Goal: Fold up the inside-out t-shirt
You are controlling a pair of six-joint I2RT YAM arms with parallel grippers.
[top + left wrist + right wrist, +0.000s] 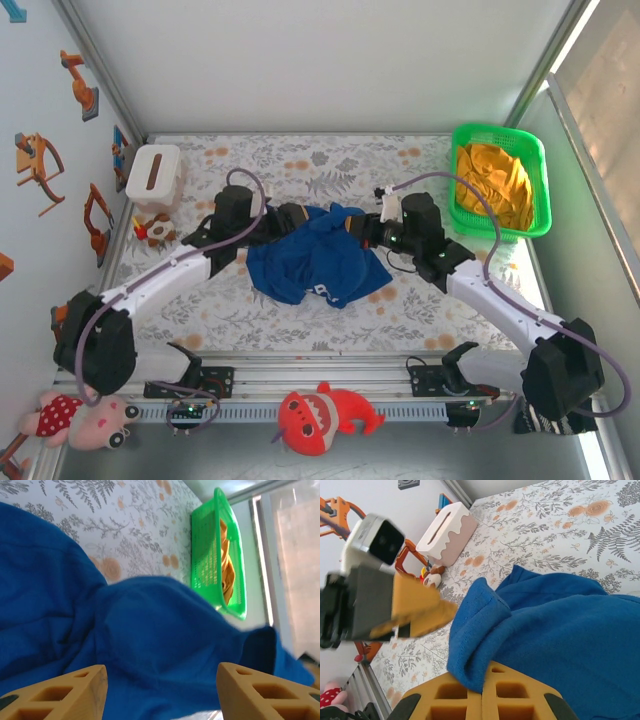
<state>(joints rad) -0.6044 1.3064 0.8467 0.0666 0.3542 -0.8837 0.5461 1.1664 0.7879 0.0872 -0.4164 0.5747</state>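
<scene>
Shirt [318, 262], royal blue, lies crumpled in a heap at mid-bench [330, 160], between the two arms. Faint white lettering shows near its near edge. Left tool [292, 218] sits at the heap's far left corner. From its wrist camera its fingers [60, 695] stand spread, well apart, with blue cloth bulging beyond the gap and nothing caught between them. Right tool [362, 230] is at the heap's far right corner. In its own view the fingers [530, 682] are pressed together, pinching a rolled, hemmed edge of the shirt that drops into the seam between them. That view also has the left tool just beside the fold, blurred; whether it touches the cloth cannot be told. Green basket [495, 130] stands at the bench's far right corner, holding an orange-yellow garment [492, 185], well apart from the shirt. White tissue box [153, 175] stands at the far left corner, with a small toy [155, 230] just on its near side.
</scene>
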